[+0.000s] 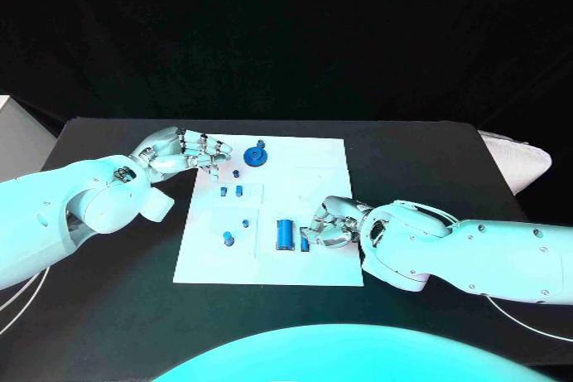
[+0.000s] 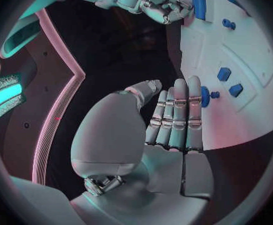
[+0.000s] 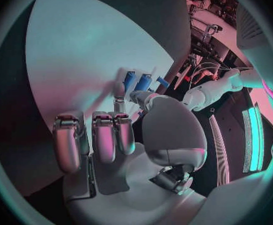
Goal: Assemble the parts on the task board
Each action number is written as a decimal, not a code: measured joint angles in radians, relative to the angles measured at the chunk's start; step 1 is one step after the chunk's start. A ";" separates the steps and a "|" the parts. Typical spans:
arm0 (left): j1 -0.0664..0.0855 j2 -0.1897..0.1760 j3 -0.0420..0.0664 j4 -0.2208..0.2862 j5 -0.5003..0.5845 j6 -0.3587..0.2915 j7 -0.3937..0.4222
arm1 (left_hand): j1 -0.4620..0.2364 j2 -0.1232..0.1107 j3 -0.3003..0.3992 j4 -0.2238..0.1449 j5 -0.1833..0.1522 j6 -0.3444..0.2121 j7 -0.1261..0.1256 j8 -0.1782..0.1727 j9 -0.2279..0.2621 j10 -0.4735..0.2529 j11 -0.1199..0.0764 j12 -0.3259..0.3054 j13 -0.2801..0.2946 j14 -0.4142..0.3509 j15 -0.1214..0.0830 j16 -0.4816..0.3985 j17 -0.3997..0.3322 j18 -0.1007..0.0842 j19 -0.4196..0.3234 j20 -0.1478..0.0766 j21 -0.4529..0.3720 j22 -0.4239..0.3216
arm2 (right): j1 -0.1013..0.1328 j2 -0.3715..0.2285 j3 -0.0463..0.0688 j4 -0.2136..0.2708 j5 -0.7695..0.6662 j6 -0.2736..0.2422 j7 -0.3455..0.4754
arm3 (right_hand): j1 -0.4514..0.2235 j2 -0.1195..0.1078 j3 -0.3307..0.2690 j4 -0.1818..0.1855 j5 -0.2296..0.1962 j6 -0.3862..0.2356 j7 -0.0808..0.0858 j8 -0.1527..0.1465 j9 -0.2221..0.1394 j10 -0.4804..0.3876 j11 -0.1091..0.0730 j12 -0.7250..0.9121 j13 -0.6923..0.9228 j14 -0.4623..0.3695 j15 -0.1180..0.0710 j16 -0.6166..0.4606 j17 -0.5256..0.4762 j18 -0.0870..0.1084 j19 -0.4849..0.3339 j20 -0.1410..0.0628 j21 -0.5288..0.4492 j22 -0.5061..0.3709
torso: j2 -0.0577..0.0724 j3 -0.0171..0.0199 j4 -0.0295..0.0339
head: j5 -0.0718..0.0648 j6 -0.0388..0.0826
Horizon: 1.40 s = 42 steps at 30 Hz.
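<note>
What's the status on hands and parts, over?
Left hand empty, fingers straight, by the round blue part. Right hand fingers at the blue cylinder, grip unclear. Nothing in the way.

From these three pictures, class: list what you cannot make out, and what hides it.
1. Head view: whether the right hand holds the small part beside it; its fingers cover the contact.
2. Right wrist view: the part at the fingertips is partly hidden.
3. Head view: shapes of the small parts on the board; too small.
4. Left hand: its far fingertips overlap the board edge; touch unclear.
</note>
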 measured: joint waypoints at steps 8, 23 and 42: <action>0.000 0.000 0.000 0.000 0.000 0.000 0.000 | -0.004 0.004 0.000 0.006 0.000 0.000 0.000 0.004 -0.001 0.000 0.000 0.000 0.000 0.000 0.000 0.000 0.000 0.000 0.000 0.000 0.000 -0.001 | 0.000 -0.004 0.000 0.001 0.003 0.000 0.009 | -0.084 -0.049 -0.092 0.015 0.005 0.001 -0.001 0.003 -0.014 0.000 0.000 0.000 0.000 0.000 0.000 0.000 0.000 0.000 0.000 0.000 0.000 0.000 | 0.000 -0.0003 -0.0001 | 0.002 0.000; 0.000 -0.003 0.000 0.000 0.000 0.000 -0.001 | -0.004 0.004 0.000 0.006 0.000 0.000 0.000 0.004 -0.001 0.000 0.000 0.000 0.000 0.000 0.000 0.000 0.000 0.000 0.000 0.000 0.000 -0.001 | 0.000 -0.039 0.000 0.008 0.013 0.033 0.044 | 0.060 -0.077 -0.139 -0.051 -0.124 -0.008 0.008 0.007 -0.023 0.000 0.000 0.000 0.000 0.000 0.000 0.000 0.000 0.000 0.000 0.000 0.000 0.000 | 0.000 0.0012 -0.0009 | 0.007 0.000; 0.000 -0.002 0.000 0.000 0.000 0.001 -0.002 | -0.004 0.004 0.000 0.006 0.000 0.000 0.000 0.004 -0.001 0.000 0.000 0.000 0.000 0.000 0.000 0.000 0.000 0.000 0.000 0.000 0.000 -0.001 | 0.000 -0.024 0.000 -0.009 0.015 0.058 0.064 | 0.134 -0.066 -0.147 -0.076 -0.168 -0.008 0.008 0.011 -0.034 0.000 0.000 0.000 -0.001 0.000 0.000 0.000 0.000 0.000 0.000 0.000 0.000 0.000 | 0.001 0.0006 0.0003 | 0.006 0.000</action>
